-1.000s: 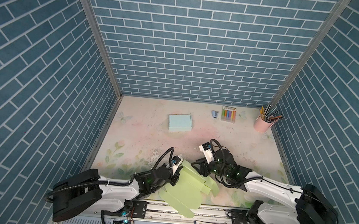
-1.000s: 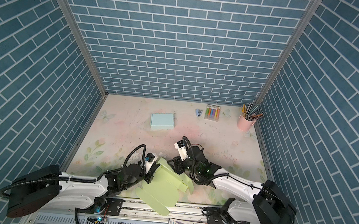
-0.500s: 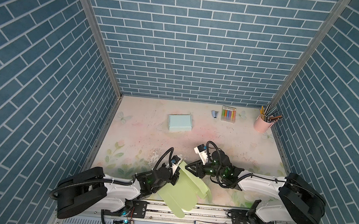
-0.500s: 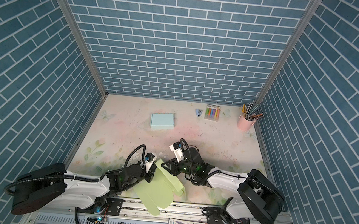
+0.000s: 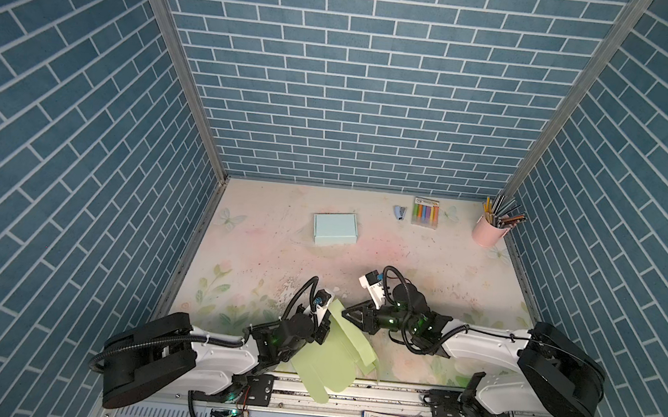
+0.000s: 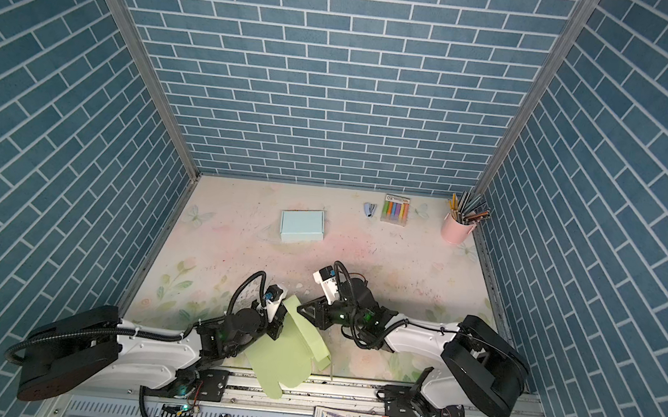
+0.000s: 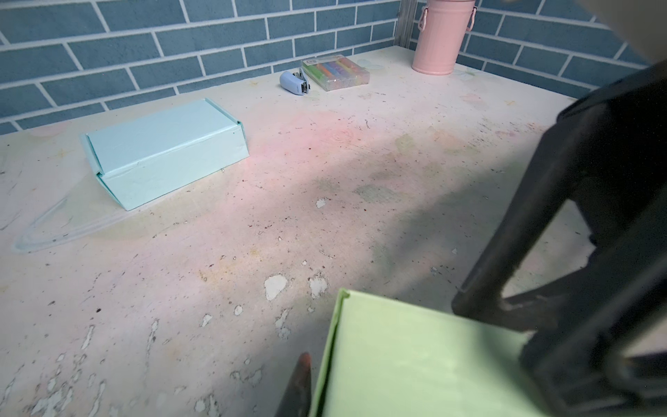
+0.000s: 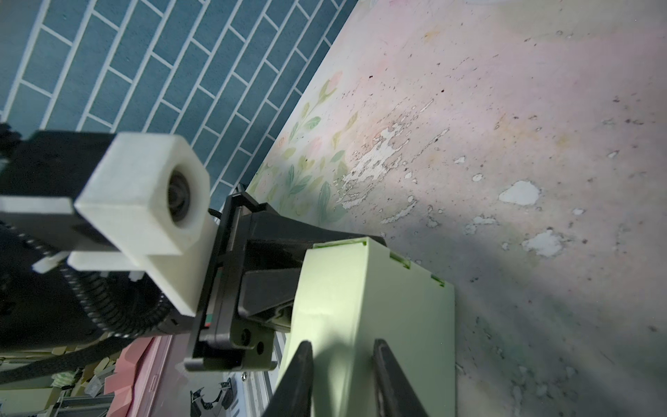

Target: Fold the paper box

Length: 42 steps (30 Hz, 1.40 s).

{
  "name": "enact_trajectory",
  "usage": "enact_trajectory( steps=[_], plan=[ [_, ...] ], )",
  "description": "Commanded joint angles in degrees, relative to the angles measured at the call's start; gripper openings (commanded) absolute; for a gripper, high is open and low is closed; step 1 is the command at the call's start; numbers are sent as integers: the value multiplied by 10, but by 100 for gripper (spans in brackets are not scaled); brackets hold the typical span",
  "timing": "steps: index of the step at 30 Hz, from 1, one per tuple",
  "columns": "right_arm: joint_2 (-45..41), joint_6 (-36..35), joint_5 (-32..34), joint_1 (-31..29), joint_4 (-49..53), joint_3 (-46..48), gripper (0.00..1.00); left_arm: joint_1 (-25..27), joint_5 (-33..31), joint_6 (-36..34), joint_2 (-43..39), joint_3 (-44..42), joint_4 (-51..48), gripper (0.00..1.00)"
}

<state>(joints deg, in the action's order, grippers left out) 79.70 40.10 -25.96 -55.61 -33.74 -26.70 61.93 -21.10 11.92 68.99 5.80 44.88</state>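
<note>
Table (image 5: 277,254), worn floral top; box (image 5: 330,359), pale green die-cut sheet, mostly unfolded, tilted up at the table's front edge between my arms, lower flap overhanging the rail, slots along its raised edge; my left gripper (image 5: 325,321), clamped on its side; my right gripper (image 8: 343,343), fingers narrowly apart at the raised panel, grip I cannot tell.

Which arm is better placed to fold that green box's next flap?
Probably right. The left tool is pinching the green paper box steady, while the right tool sits at its raised edge, jaws apart.
</note>
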Motion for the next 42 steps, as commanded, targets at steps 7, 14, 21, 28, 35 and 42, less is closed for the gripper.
enact_trajectory(
  steps=[7, 14, 21, 28, 35, 42],
  plan=[
    [1, 18, 14, -6, -11, 5, 28, 7, -17, 8, 31, -22, 47, 23],
    [1, 18, 20, -7, -11, 6, 27, 6, -21, 5, 52, -21, 59, 26],
    [2, 23, 18, -8, -16, 8, 26, 6, -35, 6, 89, -26, 87, 21],
    [13, 36, 11, -19, -35, 9, 26, 6, -38, 2, 128, -18, 110, 16],
    [24, 60, 0, -27, -75, 19, 25, 7, -36, 4, 140, -20, 126, 14],
    [-45, 50, 31, -15, -29, 22, 36, 6, -33, -1, 137, -22, 124, 14]
  ],
)
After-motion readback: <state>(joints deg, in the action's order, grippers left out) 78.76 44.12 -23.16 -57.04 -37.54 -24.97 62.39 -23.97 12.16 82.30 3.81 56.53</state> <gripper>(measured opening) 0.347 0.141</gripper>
